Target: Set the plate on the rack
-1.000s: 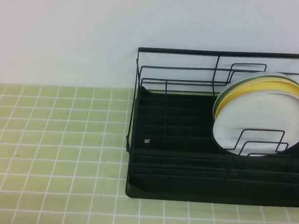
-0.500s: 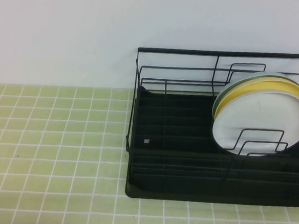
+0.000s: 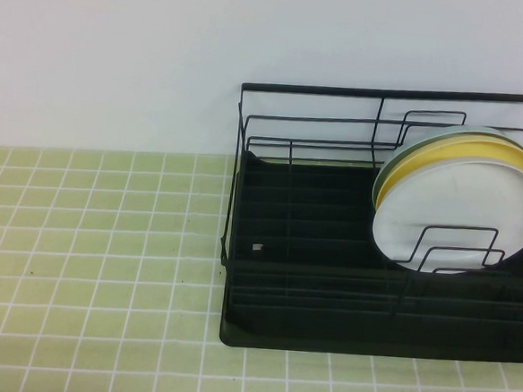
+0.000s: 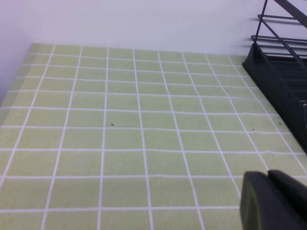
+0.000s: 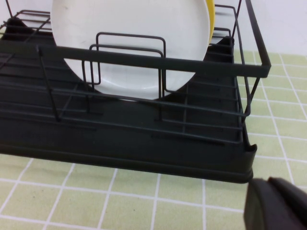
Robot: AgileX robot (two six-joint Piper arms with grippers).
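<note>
— So where's the plain white round plate [image 3: 462,219]?
— Right of frame, upright among the black wire rack's [image 3: 327,281] dividers, fronting a yellow plate [image 3: 506,159].
— Both arms?
— Left gripper [image 4: 276,201] over the green tiled bench [image 3: 97,238], right gripper [image 5: 278,203] before the rack; jaws shut, empty.
— Placement looks done; nothing remains but parking.

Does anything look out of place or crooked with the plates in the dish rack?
Nothing stands out. The white plate stands on edge in the rack, in front of the yellow plate and green plate, leaning back together.
</note>
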